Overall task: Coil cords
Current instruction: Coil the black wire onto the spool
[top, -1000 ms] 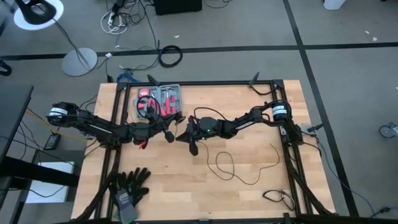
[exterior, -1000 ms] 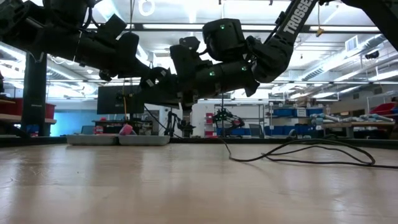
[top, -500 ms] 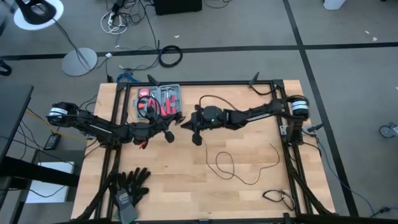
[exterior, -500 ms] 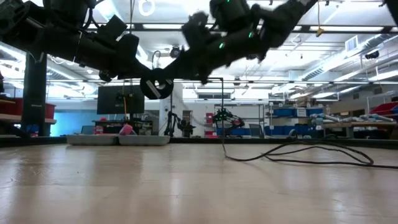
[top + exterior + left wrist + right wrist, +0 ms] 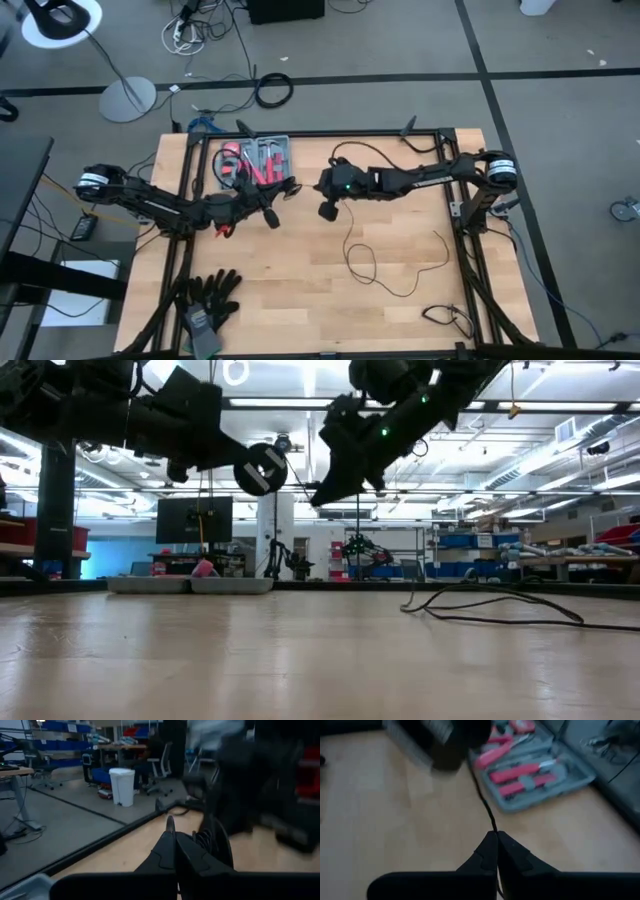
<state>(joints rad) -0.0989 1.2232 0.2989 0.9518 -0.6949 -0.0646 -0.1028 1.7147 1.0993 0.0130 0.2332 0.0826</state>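
The cords are one thin black wire ending in a round black puck (image 5: pixel 262 468). The puck is held up off the table beside my left gripper (image 5: pixel 288 190), which is shut and points level toward the right. My right gripper (image 5: pixel 325 209) stands close to the right of it, raised and slanting down, shut on the wire (image 5: pixel 485 810). From the right gripper the wire drops to loose loops (image 5: pixel 360 262) lying on the table's near right part (image 5: pixel 490 605). My left gripper is shut at the puck end of the wire, with the puck (image 5: pixel 219 845) upright right beside its fingertips and clear of the table. The fingers themselves hide what exactly lies between them. My right gripper pinches the wire (image 5: pixel 493 829) between its two fingertips, coming slanting down from the table's right. From there the wire runs almost straight to the puck, lifted clear. The rest hangs slack below the fingers to the loops on the table.
An open grey tool case (image 5: pixel 258 160) with red tools lies at the far left, just behind the left gripper. Black gloves (image 5: pixel 210 298) lie at the near left corner. Another small black cable (image 5: pixel 448 318) sits at the near right corner.
My right gripper has risen and gone toward the table's far right, tipping up from pointing steeply down. It stays shut on the wire and has drawn the wire's hanging part toward the right. The puck at my left gripper has come up and turned face-on to the low view.
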